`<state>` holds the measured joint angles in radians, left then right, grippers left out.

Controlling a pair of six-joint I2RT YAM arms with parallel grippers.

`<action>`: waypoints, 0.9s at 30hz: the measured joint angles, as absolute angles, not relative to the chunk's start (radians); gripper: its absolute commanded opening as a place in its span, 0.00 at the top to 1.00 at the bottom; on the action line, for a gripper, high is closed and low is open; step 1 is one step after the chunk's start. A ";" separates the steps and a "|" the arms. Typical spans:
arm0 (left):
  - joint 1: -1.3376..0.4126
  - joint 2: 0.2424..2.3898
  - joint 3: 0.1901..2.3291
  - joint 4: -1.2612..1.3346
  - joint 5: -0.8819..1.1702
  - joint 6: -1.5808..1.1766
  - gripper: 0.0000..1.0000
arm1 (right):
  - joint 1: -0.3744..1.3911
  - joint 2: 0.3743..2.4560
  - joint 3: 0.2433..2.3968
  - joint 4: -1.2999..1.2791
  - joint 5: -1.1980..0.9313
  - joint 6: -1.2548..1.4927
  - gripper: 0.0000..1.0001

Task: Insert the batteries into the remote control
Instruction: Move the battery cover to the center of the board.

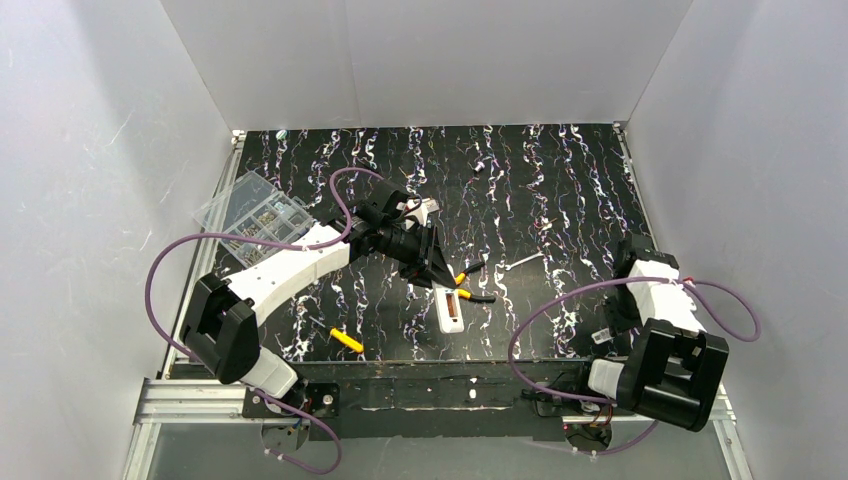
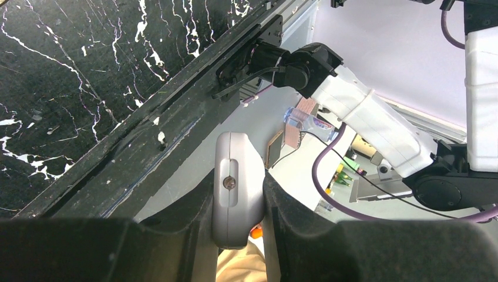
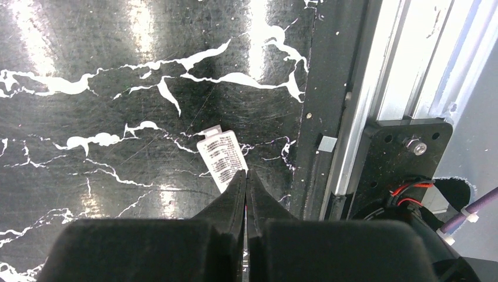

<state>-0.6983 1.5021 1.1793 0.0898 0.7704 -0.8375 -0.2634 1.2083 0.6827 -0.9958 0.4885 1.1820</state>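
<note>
At the near right corner of the worktop (image 3: 117,70), the right claw (image 3: 245,176) points down with its fingers pressed together on nothing. Their tips are at the corner of the remote's small white printed battery cover that lies flat beside the black edge strip and the metal rail. Left of centre near the front edge lies a yellow-handled tool (image 1: 346,341), well apart from the rest. Farther in, about mid-worktop, the white remote (image 1: 452,311) runs lengthwise toward the front edge. An orange strip in its upturned face looks like a battery (image 1: 453,303), though it is too small to be sure. The left claw (image 2: 238,205) is clamped on the remote's far end, one black finger against each long side. The wrist view shows a screw recess in the remote. Whether the remote rests on the worktop or is lifted I cannot tell. Just right of it lie the yellow-and-black pliers (image 1: 472,282). At the far left edge sits a clear box (image 1: 255,212) of small parts.
</note>
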 measured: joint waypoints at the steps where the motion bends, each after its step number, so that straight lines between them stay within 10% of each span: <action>1: -0.698 1.502 1.179 0.090 0.770 -0.838 1.00 | -0.269 1.213 0.683 -0.996 0.489 1.182 0.99; 27: -0.699 1.527 1.193 0.075 0.771 -0.811 1.00 | -0.302 1.382 0.690 -0.935 0.427 1.079 0.99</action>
<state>-0.6991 1.5269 1.1931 0.0750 0.7708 -0.8108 -0.3019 1.3815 0.6899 -0.9348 0.4267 1.0786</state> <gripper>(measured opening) 0.252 0.022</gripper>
